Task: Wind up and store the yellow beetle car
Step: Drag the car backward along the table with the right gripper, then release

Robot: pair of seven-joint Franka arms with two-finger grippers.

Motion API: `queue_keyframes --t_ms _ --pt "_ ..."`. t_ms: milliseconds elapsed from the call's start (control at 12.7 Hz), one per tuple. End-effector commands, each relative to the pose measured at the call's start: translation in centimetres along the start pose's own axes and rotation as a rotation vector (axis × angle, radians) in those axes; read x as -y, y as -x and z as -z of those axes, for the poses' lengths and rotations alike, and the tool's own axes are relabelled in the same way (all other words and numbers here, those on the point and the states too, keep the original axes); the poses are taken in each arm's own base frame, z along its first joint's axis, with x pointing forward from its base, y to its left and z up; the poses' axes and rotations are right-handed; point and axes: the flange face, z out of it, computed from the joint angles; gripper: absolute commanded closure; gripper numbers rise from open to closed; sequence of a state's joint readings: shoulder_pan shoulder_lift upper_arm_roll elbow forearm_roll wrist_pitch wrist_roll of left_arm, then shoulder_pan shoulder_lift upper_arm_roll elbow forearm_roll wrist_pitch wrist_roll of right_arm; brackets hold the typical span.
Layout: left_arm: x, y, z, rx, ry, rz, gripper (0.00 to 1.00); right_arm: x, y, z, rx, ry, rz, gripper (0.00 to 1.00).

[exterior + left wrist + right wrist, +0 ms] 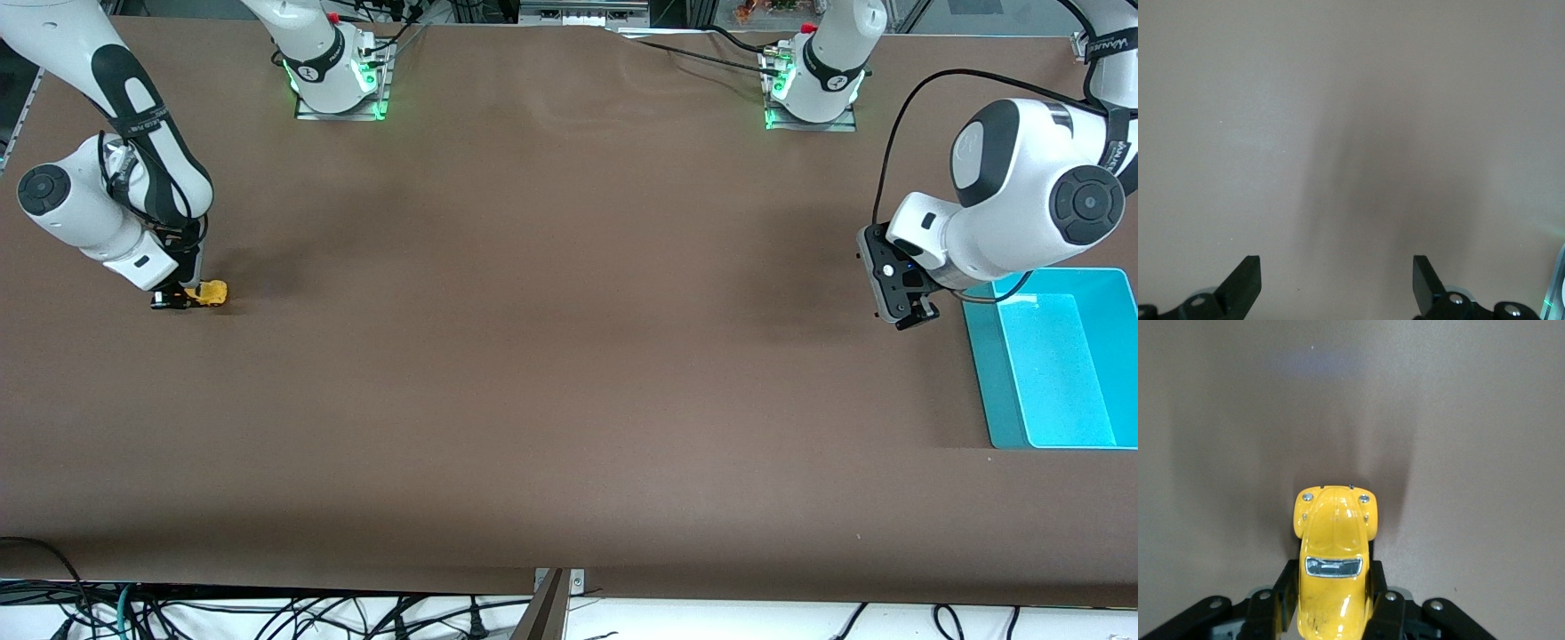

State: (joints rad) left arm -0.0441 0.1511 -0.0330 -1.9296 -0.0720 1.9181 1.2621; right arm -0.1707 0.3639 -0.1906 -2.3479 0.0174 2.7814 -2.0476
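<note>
- A brown table point(551, 373) fills the scene, with cables hanging along its edge nearest the front camera.
- The right gripper point(178, 298) reaches down at the right arm's end of the table, its fingers point(1381, 613) pinching the yellow beetle car point(1333, 553) by its sides, low at the tabletop.
- The left gripper point(907, 311) waits with jaws spread above bare table beside the teal bin point(987, 373).
- The car's wheels are hidden.
</note>
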Motion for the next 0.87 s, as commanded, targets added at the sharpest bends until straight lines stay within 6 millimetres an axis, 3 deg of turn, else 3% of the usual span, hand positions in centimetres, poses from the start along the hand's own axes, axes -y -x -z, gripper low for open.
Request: queue_keyframes --t_ms 0,236,315,472,630,787 --pt "-0.6 0.8 0.1 0.002 -0.017 -0.028 0.0 4.5 0.5 -6.2 -0.044 -0.141 -0.033 0.77" --pt "-0.6 0.8 0.1 0.002 -0.017 -0.028 0.0 4.6 0.6 -6.3 -0.045 -0.143 -0.041 0.76" --pt "-0.6 0.8 0.0 0.003 -0.016 -0.03 0.0 4.5 0.6 -6.2 -0.044 -0.141 -0.038 0.67" --pt "-0.7 0.6 0.0 0.003 -0.016 -0.033 0.0 3.8 0.8 -4.5 -0.042 -0.115 -0.033 0.0" --pt "-0.7 0.5 0.0 0.004 -0.016 -0.034 0.0 2.4 0.7 -0.4 -0.063 -0.096 -0.03 0.0" --pt "-0.7 0.5 -0.1 0.004 -0.014 -0.034 0.0 1.0 0.5 2.4 -0.093 -0.116 -0.023 0.0"
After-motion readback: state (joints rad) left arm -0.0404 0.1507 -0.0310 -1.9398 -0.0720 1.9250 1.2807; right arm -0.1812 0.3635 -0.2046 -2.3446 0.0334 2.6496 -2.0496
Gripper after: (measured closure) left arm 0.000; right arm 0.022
